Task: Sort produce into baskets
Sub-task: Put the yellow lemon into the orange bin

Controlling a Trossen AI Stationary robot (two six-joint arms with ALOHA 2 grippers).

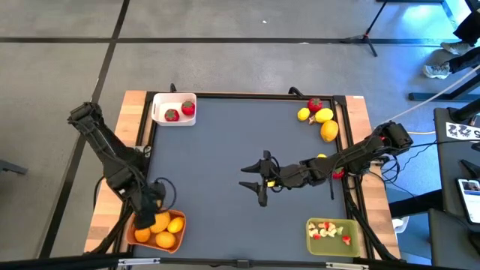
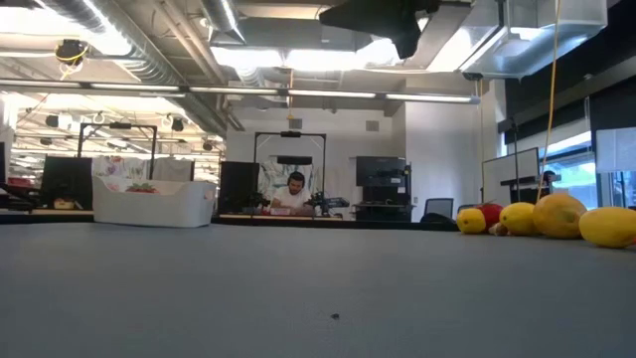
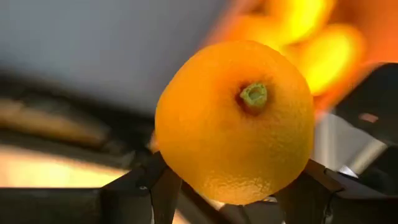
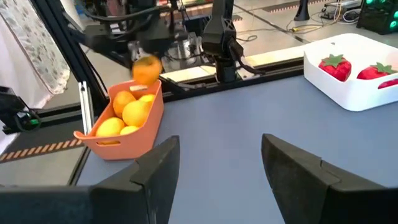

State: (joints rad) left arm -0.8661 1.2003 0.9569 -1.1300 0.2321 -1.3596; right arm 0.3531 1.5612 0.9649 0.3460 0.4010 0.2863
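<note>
**Left arm has an orange over the orange bin, right arm parked mid-table**

So the left gripper is up over the orange basket at the table's near-left corner, jaws clamped on an orange citrus; stem end faces the wrist cam, and more citrus sits in the bin below it. The right gripper hangs over the middle of the dark mat, fingers spread apart with nothing between them. White basket sits at the far-left corner with two strawberries in it; olive-green basket at near right holds small pale and red bits. Unsorted pile at far right: lemons plus a red strawberry, all close together; a person sits at a desk way back in the room.
</note>
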